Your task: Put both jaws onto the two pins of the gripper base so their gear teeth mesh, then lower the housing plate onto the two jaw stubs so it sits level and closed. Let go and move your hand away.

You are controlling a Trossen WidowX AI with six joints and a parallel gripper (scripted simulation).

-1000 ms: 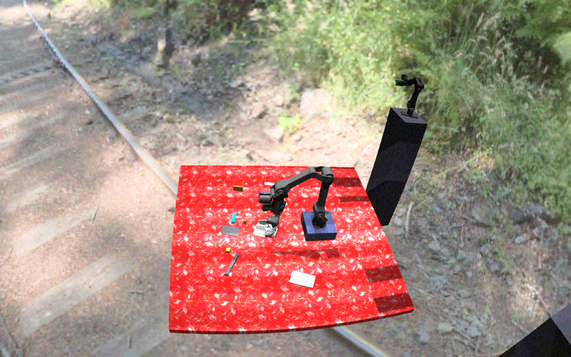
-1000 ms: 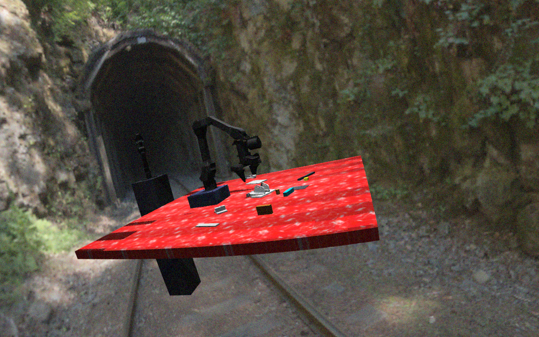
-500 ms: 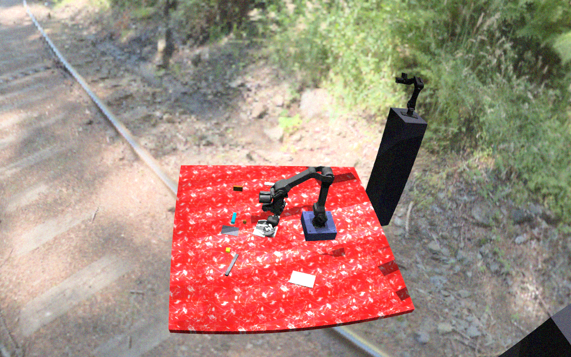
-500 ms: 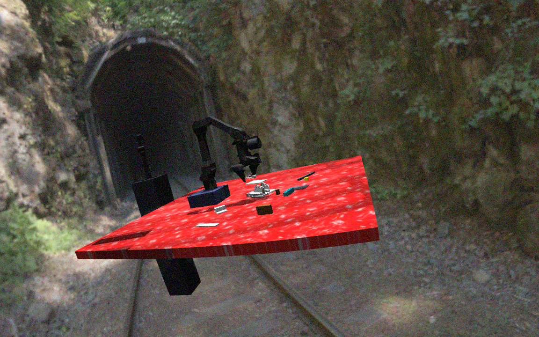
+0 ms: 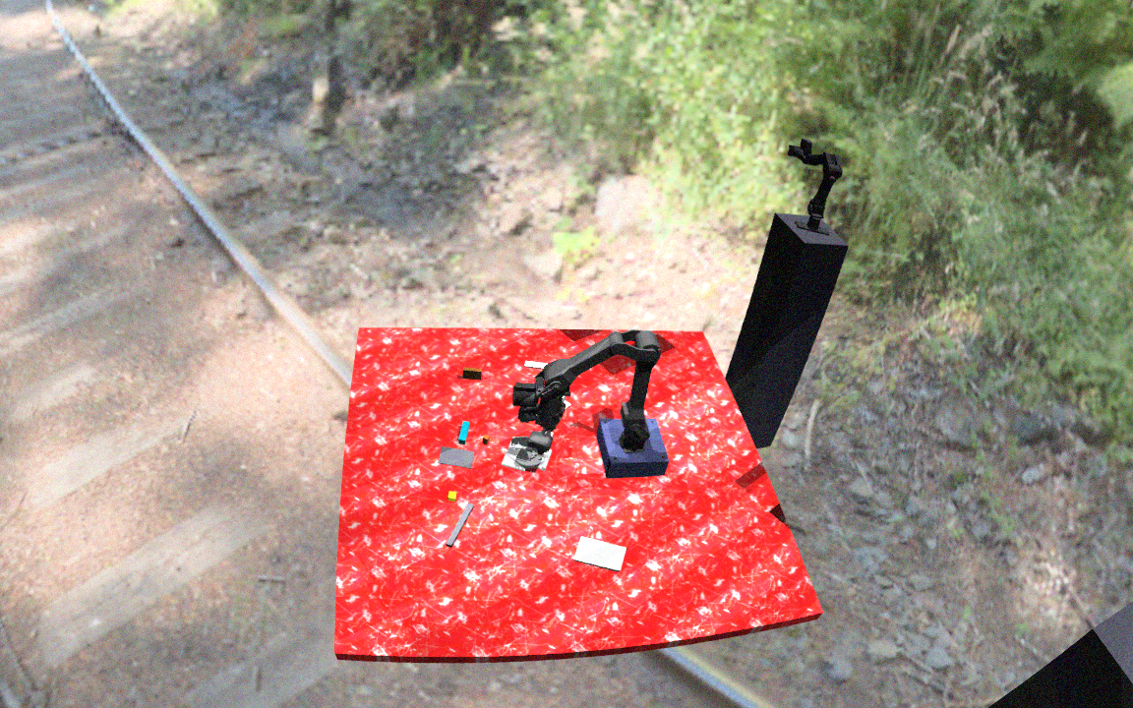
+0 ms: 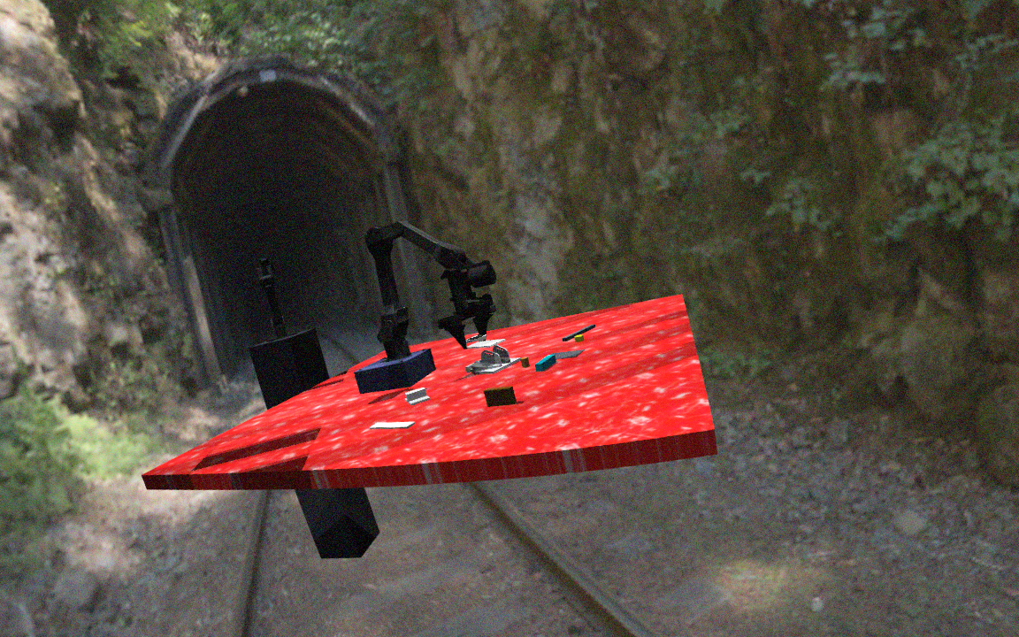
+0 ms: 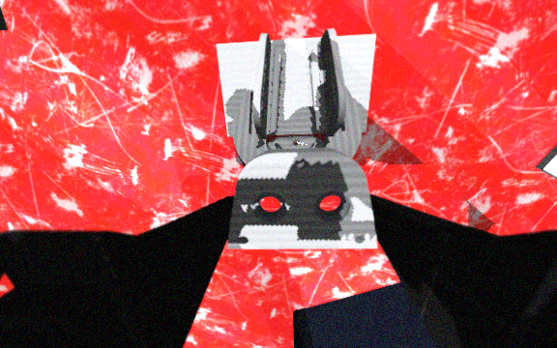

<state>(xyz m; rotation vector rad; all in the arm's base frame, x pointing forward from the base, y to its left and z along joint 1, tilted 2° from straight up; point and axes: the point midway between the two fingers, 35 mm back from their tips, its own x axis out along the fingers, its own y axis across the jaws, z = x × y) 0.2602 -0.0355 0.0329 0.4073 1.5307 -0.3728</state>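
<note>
My gripper (image 6: pixel 475 340) (image 7: pixel 298 202) is shut on the grey-white housing plate (image 7: pixel 303 186), gripping its two side edges. Two round holes in the plate show the red table below. The white gripper base (image 5: pixel 509 461) (image 6: pixel 503 366) (image 7: pixel 240 63) lies on the table, beyond the plate in the wrist view. The left jaw (image 7: pixel 264 82) and the right jaw (image 7: pixel 333 68) stand on it, side by side and roughly parallel. The held plate is above table height and not on the jaws. Its near part hides the rear of the base; the gear teeth and stubs cannot be made out.
A teal block (image 5: pixel 463 431) (image 6: pixel 546 363), a grey slab (image 5: pixel 456 456) and a small orange block (image 6: pixel 524 362) lie beyond the base. A white panel (image 5: pixel 600 553), a grey bar (image 5: pixel 459 524), a brown block (image 6: pixel 500 395) and a white stepped piece (image 6: pixel 417 395) lie farther around. My arm stands on a blue block (image 5: pixel 632 459).
</note>
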